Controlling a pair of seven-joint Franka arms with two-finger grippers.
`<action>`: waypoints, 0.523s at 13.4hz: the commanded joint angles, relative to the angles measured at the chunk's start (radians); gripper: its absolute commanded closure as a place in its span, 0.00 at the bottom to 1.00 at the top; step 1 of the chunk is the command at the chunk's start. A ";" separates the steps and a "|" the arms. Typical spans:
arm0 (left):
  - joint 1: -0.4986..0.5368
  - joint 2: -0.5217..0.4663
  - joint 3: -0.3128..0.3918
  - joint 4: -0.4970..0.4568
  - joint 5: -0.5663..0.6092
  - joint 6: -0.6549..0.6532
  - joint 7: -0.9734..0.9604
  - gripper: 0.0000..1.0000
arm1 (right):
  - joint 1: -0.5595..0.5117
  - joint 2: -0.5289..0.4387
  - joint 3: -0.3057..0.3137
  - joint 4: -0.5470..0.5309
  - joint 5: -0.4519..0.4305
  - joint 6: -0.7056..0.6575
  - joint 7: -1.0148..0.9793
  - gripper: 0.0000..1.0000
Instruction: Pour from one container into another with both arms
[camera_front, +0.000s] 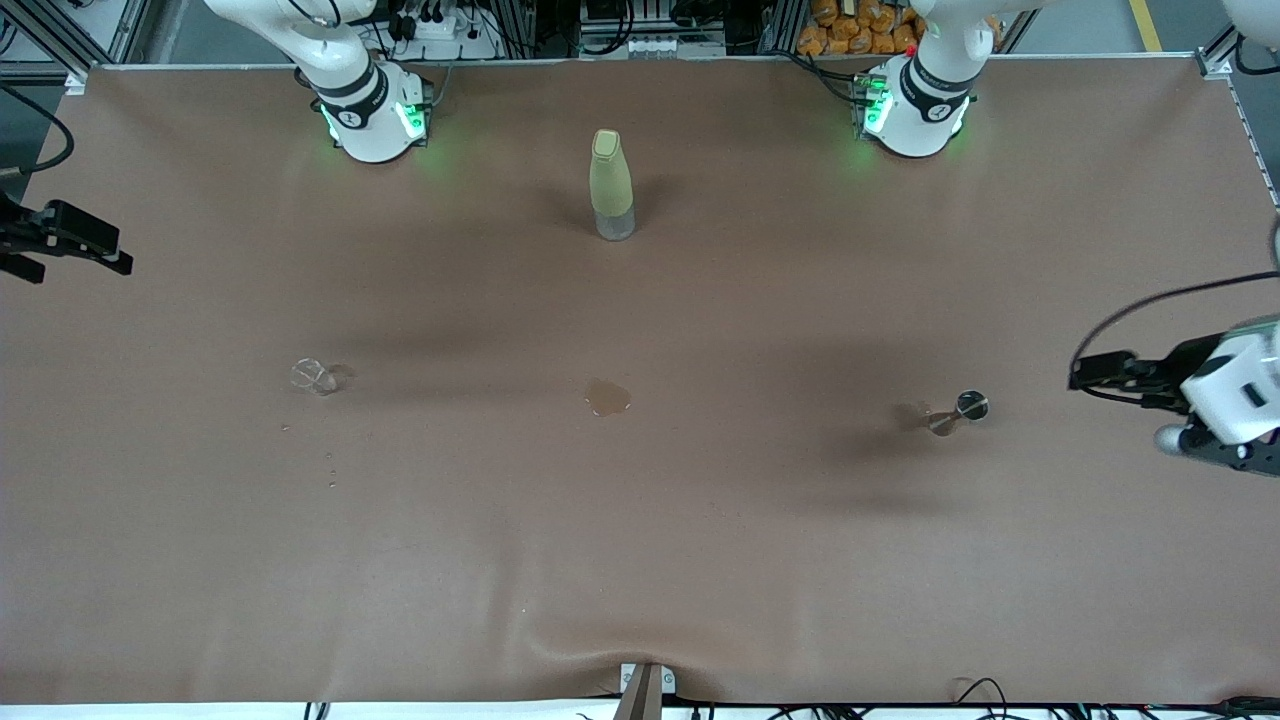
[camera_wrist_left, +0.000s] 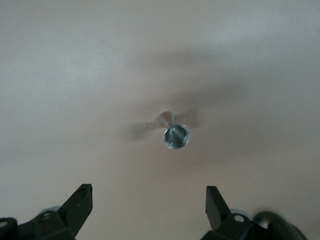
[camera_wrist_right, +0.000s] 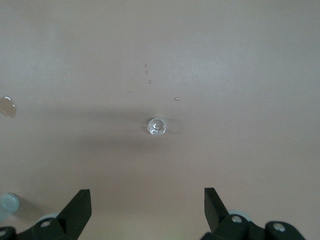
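Waiting at both frame edges, two released grippers flank a brown table (camera_front: 640, 560).
Right gripper (camera_front: 115, 262) hangs at the left edge, jaws spread; a clear glass (camera_front: 318, 376) stands left of center, a puddle (camera_front: 607, 397) mid-frame, a yellow-green bottle (camera_front: 611, 185) upper center, a metal cup (camera_front: 955, 412) lower right; left gripper (camera_front: 1082, 377) spread at the right edge.

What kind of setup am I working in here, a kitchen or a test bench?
Most likely a lab test bench: a table under one plain brown cover, two arm bases bolted along its edge, aluminium framing and power strips past them. Only a bottle, a small glass, a metal cup and a spill sit on it.
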 joint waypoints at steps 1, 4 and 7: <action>-0.016 -0.023 -0.005 -0.008 0.031 0.007 -0.250 0.00 | 0.014 -0.025 -0.012 -0.026 -0.029 -0.021 0.045 0.00; -0.003 -0.065 -0.028 -0.031 0.030 0.005 -0.270 0.00 | 0.015 -0.017 -0.011 -0.023 -0.067 -0.013 0.039 0.00; -0.008 -0.071 -0.028 -0.036 0.034 0.043 -0.277 0.00 | 0.011 -0.006 -0.011 0.002 -0.055 -0.015 0.045 0.00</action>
